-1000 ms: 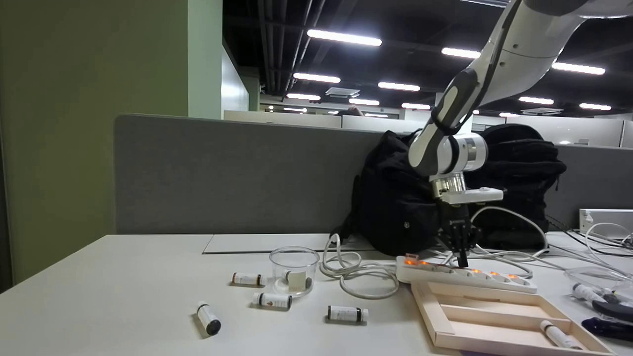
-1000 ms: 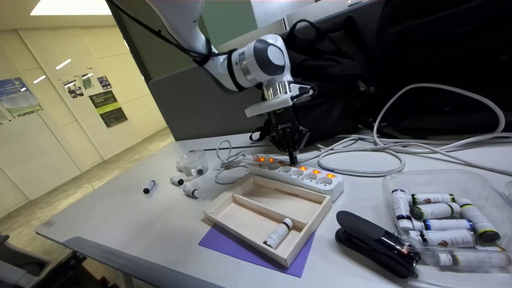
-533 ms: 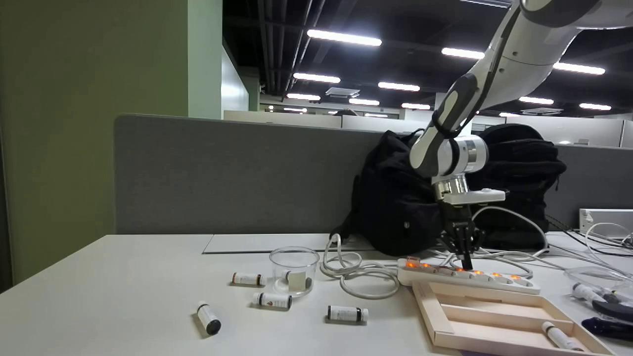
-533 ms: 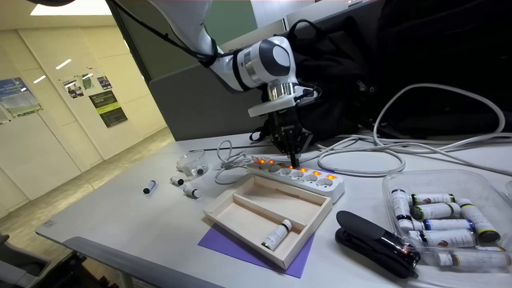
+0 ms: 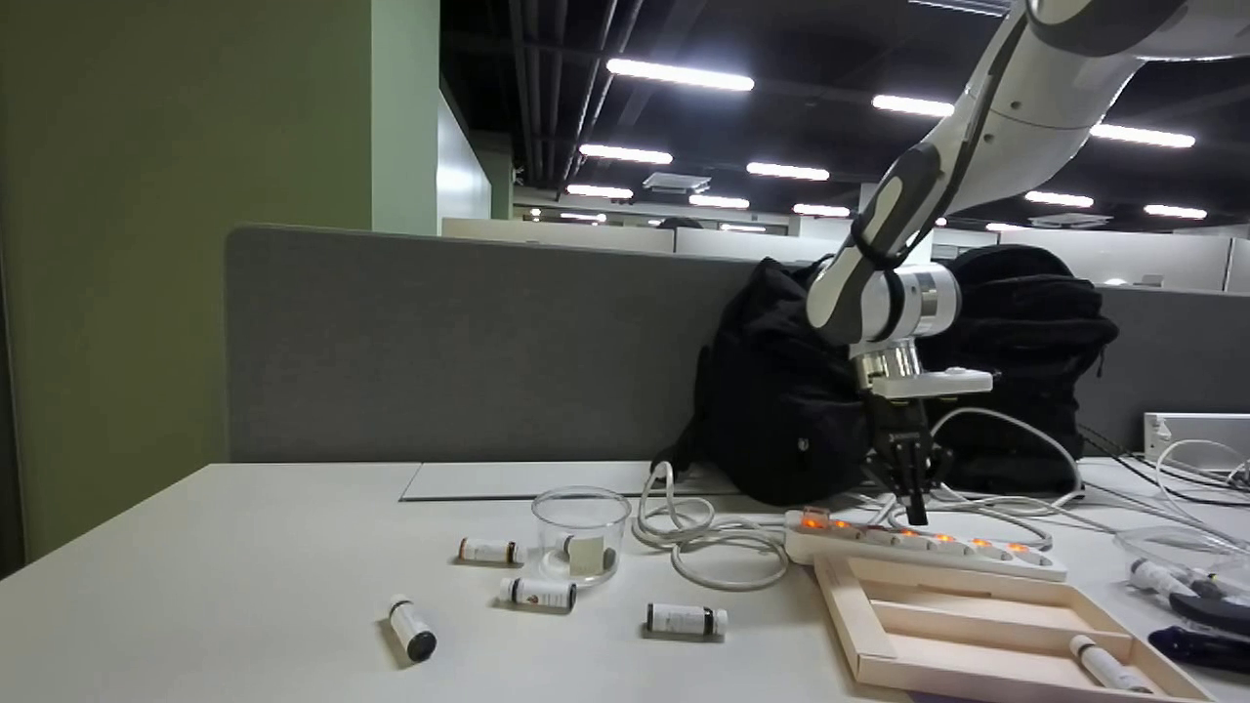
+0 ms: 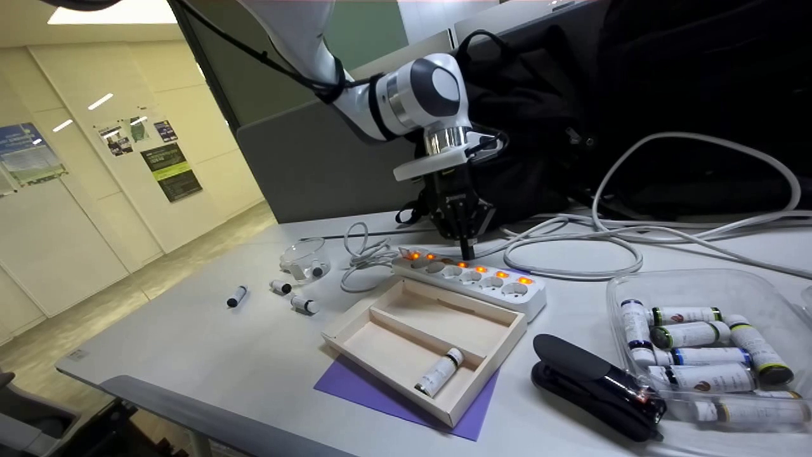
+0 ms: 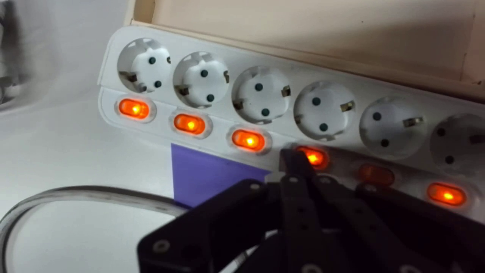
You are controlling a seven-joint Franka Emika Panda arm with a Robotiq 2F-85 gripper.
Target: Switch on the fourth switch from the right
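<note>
The translucent orange oval rocker switch [image 7: 316, 157], fourth from the right in both exterior views, glows, likely on, in the white plastic power strip [image 7: 282, 132]. Just over it stands the black two-finger gripper [image 6: 467, 257], jaws closed together, holding nothing; contact is unclear. The rocker is probably stiff, wanting a firm push on one end, not a grasp. Label print on white cylindrical vials [image 6: 439, 374] is illegible.

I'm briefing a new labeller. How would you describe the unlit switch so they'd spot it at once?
Find the pale wooden tray, then the white power strip running alongside. In the wrist view, follow the strip's row of oval switches to the unlit switch, second from the picture's right. It is dull reddish brown, while the other five there glow orange.
</note>
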